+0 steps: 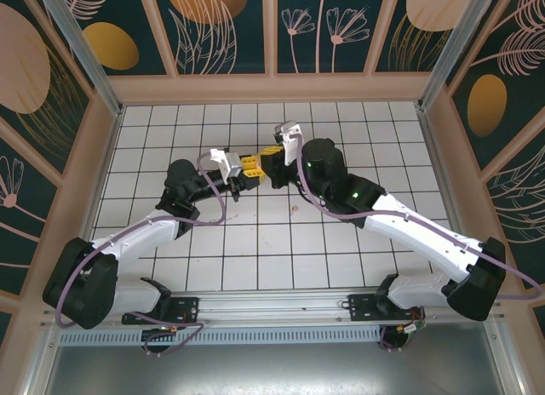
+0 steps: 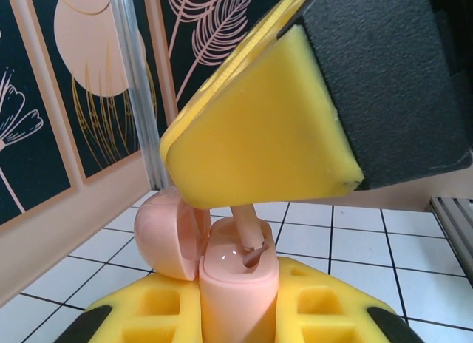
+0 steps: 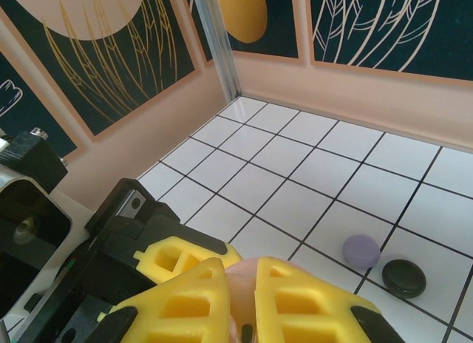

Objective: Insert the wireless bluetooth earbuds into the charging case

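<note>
My left gripper (image 2: 238, 317) is shut on a pale pink charging case (image 2: 235, 280), held upright with its round lid (image 2: 164, 236) swung open to the left. From above, a yellow finger (image 2: 259, 128) of my right gripper reaches down with a pale pink earbud (image 2: 249, 232) whose stem tip sits at the case's right slot. In the right wrist view my right gripper (image 3: 240, 287) is shut on that pink earbud (image 3: 241, 275). From above, the left gripper (image 1: 245, 169) and right gripper (image 1: 267, 161) meet mid-floor. The other earbuds are out of view.
A lilac round case (image 3: 361, 250) and a dark round case (image 3: 403, 278), both closed, lie on the white tiled floor (image 3: 295, 202) beyond the grippers. Pink walls with an aluminium post (image 3: 218, 40) enclose the floor on three sides.
</note>
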Robot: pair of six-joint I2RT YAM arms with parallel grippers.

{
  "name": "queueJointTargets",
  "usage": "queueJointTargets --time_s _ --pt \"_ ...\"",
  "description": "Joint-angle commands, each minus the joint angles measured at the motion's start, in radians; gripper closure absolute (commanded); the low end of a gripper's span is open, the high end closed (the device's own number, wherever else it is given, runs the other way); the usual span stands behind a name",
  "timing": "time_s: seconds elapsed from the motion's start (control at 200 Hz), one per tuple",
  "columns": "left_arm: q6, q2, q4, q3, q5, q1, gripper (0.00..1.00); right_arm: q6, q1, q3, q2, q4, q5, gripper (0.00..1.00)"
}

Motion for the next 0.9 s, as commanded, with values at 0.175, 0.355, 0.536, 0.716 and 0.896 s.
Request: queueJointTargets --time_s 0.175,0.355,0.536,0.716,0.896 --pt "-0.025 -0.046 0.135 0.04 0.026 -0.004 1.0 -0.046 0.018 -0.047 -0.007 -0.04 0.018 0.89" --pt "-0.029 -0.049 0.139 0.041 0.032 -0.005 1.0 -0.065 0.024 -0.056 -0.01 -0.037 0.02 0.9" --pt "-0.044 -0.058 0.156 0.04 0.032 -0.004 1.0 -0.1 0.031 -0.067 -0.008 -0.055 0.03 0.9" --pt "-0.056 -0.065 0.167 0.042 0.032 -0.004 1.0 -0.106 0.034 -0.081 -0.006 -0.061 0.035 0.9" --pt "-0.067 -0.069 0.177 0.042 0.025 -0.004 1.0 -0.115 0.037 -0.084 0.004 -0.076 0.023 0.91"
